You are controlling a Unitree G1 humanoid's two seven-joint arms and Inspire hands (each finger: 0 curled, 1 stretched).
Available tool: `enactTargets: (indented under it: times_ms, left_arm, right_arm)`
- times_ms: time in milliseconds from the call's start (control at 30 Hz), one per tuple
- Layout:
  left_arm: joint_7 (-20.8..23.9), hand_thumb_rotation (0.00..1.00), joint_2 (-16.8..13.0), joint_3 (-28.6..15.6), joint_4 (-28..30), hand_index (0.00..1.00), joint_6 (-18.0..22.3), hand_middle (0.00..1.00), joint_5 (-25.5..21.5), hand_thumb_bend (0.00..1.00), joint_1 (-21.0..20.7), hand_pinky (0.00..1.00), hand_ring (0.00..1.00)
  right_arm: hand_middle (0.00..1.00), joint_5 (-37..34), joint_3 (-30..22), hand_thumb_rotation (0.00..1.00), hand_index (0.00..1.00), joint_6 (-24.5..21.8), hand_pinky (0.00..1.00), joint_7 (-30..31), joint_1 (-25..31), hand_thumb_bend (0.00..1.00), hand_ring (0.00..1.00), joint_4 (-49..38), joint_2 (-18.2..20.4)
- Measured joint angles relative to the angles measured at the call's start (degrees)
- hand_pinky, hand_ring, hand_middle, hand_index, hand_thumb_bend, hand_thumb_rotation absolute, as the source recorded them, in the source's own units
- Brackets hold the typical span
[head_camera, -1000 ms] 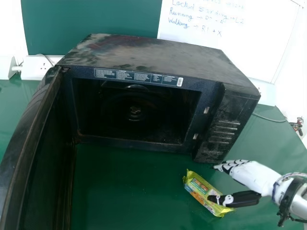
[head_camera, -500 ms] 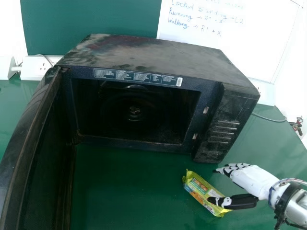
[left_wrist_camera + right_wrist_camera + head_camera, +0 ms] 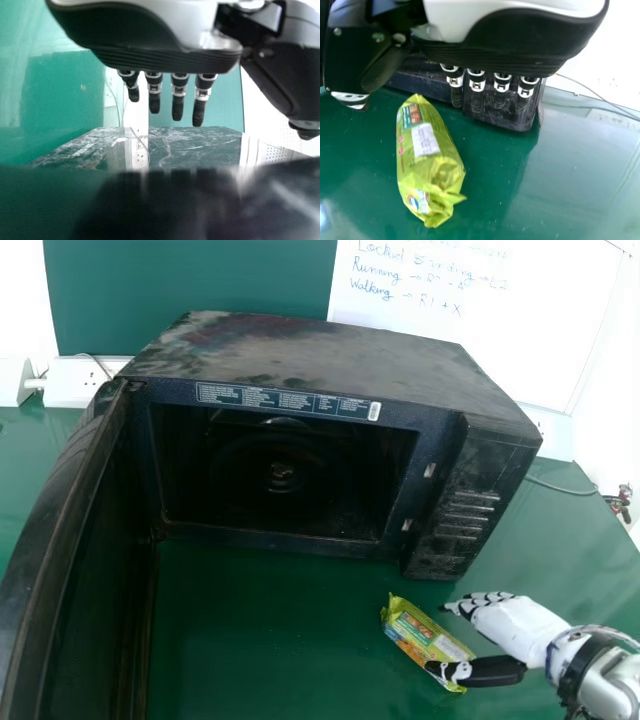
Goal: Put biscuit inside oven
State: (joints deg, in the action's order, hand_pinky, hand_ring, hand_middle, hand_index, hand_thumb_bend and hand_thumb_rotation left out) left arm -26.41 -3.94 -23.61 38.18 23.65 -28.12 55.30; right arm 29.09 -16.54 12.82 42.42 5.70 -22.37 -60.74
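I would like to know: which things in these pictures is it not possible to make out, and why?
- Near end of the biscuit packet: head view, partly behind the thumb of the right hand.
- Back wall of the oven cavity: head view, lost in shadow.
- Rest of the oven door: head view, cut off by the left and bottom edges.
- Nearest dark surface: left wrist view, too blurred.

The right arm (image 3: 608, 680) is extended from the head view's right side, its right hand (image 3: 520, 628) held open with thumb (image 3: 490, 672) and fingers (image 3: 480, 606) parted, while the left hand's (image 3: 165, 57) fingers (image 3: 177, 107) are held straight in its wrist view.
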Motion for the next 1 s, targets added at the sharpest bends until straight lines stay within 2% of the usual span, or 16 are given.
enactTargets:
  times_ms: [300,633,867,1000]
  left_arm:
    - [0.2,0.99,0.0,0.0,1.36,0.84,-0.76,0.87,-0.02,1.0,0.83,0.82,0.81]
    - [0.11,0.99,0.19,0.0,1.56,0.87,-0.69,0.89,-0.02,1.0,1.5,0.92,0.83]
    - [0.1,0.98,0.46,0.01,1.76,0.87,-0.38,0.89,0.0,1.0,1.98,0.91,0.83]
    - [0.01,0.97,0.49,0.02,1.76,0.87,-0.13,0.9,0.0,1.0,1.99,0.94,0.84]
  right_arm:
    - [0.99,6.42,1.3,1.0,1.0,-5.83,1.0,0.27,0.47,0.84,1.0,-5.16,1.72]
    - [0.99,11.17,2.87,1.0,1.0,-7.14,1.0,-1.03,1.69,0.82,1.0,-6.01,4.42]
    - [0.99,12.15,3.17,1.0,1.0,-8.07,1.0,-1.87,2.01,0.83,1.0,-6.5,6.24]
    - [0.98,13.48,3.58,1.0,1.0,-8.28,1.0,-3.13,2.14,0.83,1.0,-6.87,7.42]
